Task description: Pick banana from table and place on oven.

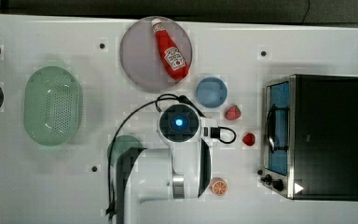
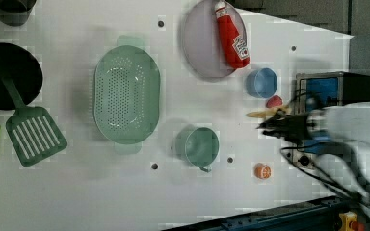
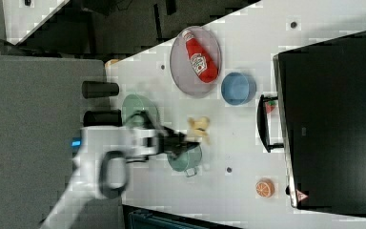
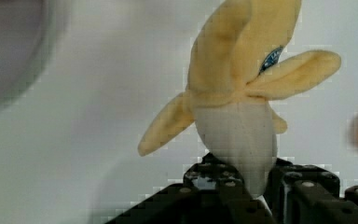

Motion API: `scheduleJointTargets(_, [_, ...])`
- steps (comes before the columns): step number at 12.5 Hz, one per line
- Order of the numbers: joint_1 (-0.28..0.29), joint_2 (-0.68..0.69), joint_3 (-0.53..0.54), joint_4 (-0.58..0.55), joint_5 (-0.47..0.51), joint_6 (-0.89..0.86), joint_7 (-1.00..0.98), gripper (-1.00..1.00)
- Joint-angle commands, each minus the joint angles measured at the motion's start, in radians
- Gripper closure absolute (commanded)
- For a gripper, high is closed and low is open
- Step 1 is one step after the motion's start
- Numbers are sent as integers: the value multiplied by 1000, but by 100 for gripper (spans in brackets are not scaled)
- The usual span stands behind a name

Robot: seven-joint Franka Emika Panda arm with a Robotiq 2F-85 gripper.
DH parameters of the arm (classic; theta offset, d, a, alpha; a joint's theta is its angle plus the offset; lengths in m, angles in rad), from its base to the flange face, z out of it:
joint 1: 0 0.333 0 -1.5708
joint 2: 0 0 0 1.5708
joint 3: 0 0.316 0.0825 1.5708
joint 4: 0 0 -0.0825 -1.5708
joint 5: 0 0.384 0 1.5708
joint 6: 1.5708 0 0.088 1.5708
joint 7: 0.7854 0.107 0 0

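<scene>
Clearly the end effector (image 4: 251, 186) pinches the banana (image 4: 242, 93) by its pale tip, peel splaying beyond.

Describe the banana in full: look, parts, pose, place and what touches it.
The banana is a soft-looking toy: a pale cream body with yellow peel strips splayed from one end and a small blue tag between two strips. The black pincer is clamped on its cream end, peel end pointing away. In the right view it shows beyond the pincer's tip, over the white table, between the green cup and the oven.
</scene>
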Motion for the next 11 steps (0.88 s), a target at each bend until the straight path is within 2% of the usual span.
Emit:
scheduleJointTargets(1, [-3,-176,-23,192,23,-240,4,58])
scheduleJointTargets(3, [-6,-212,-63,320,23,-418,2,58])
scheduleJointTargets(5, [-13,-197,-133,429,22,-509,-14,58])
scheduleJointTargets(7, [-16,-149,-216,507,19,-519,-115,58])
scheduleJointTargets(11, [-26,2,-410,609,14,-512,-457,58])
